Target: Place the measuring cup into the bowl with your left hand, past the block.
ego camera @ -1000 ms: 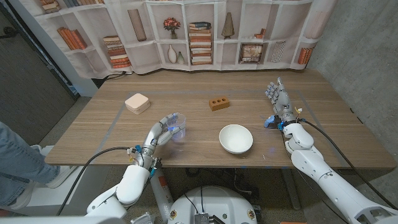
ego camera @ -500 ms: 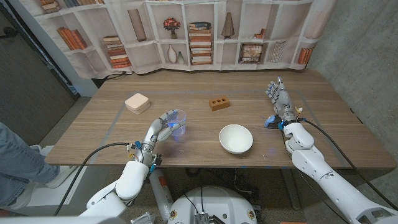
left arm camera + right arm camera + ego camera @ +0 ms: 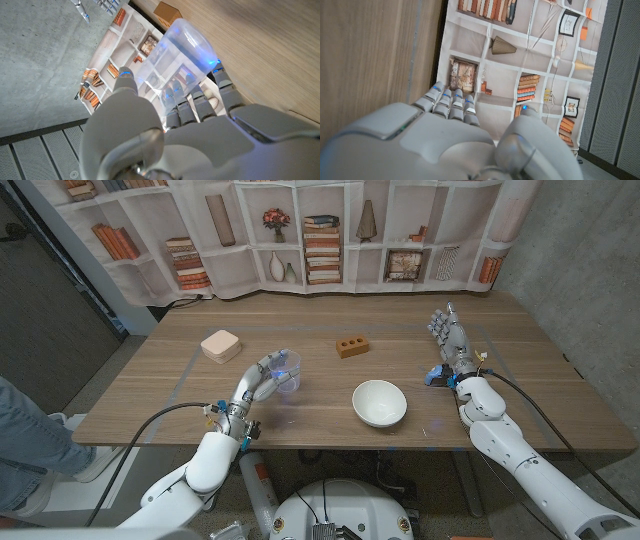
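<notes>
Lifted further since a second ago, the measuring cup now rides higher and farther from the robot in the left hand.

Landmark is the white bowl near the table's front edge: the clear cup is held off the wood on the bowl's left-arm side, well apart from it, with the fingers wrapped round its wall and the thumb opposite, so it stays upright for carrying. Beyond the bowl lies the brown block, which the route must probably skirt. A pale square box sits beyond the cup. On the bowl's other side the right hand waits, grasping nothing, fingers extended, likely kept clear of the path.
</notes>
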